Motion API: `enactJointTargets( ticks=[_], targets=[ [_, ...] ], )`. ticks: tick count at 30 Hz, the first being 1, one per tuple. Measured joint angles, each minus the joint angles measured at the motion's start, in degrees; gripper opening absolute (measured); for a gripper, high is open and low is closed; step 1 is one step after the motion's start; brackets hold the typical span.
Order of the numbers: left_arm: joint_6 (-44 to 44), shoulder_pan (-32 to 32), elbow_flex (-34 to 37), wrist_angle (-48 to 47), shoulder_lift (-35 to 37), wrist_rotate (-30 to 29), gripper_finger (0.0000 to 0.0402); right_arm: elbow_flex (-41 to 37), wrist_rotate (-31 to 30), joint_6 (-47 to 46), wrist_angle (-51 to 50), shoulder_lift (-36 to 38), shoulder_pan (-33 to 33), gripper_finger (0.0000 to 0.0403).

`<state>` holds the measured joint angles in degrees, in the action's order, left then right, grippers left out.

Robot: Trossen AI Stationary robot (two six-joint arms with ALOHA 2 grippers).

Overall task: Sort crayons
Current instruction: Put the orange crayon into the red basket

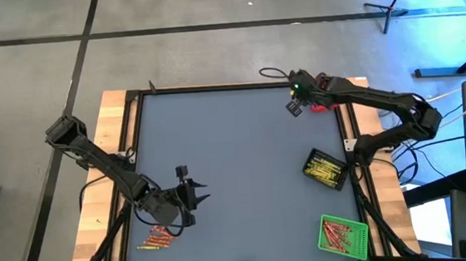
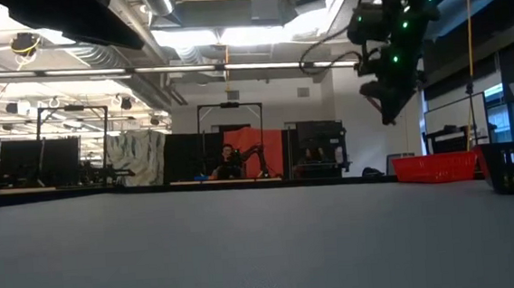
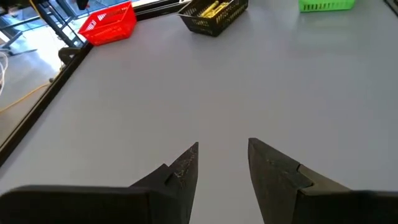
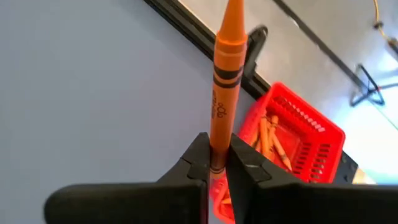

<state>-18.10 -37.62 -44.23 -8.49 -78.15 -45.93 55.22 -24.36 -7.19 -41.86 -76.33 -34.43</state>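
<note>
The grey bench (image 1: 244,171) carries a red tray (image 4: 292,140), which sits under the right hand (image 4: 216,163). That hand is clamped on an orange crayon (image 4: 225,81), held above the tray's orange crayons. The left hand (image 3: 222,152) hovers near a loose crayon pile (image 1: 160,236), fingers apart, holding nothing.

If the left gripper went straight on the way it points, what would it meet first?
Left gripper faces bare mat; it would meet that mat first, a short way ahead, though depth is unclear.
</note>
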Motion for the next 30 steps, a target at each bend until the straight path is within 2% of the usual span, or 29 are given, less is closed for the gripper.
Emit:
enactJointTargets(
  ticks=[17, 20, 30],
  targets=[
    [-1.9, -0.4, 0.0, 0.0, 0.0, 0.0, 0.0124, 0.0, -1.2, 1.4, -0.8, -8.4, -8.5, 0.0024],
    [-2.5, -0.4, 0.0, 0.0, 0.0, 0.0, 0.0124, 0.0, -3.0, -0.2, -1.4, -9.7, -10.6, 0.0023],
    [-2.6, -0.4, 0.0, 0.0, 0.0, 0.0, 0.0124, 0.0, -1.6, -3.4, -2.5, -15.2, -14.4, 0.0032]
  ],
)
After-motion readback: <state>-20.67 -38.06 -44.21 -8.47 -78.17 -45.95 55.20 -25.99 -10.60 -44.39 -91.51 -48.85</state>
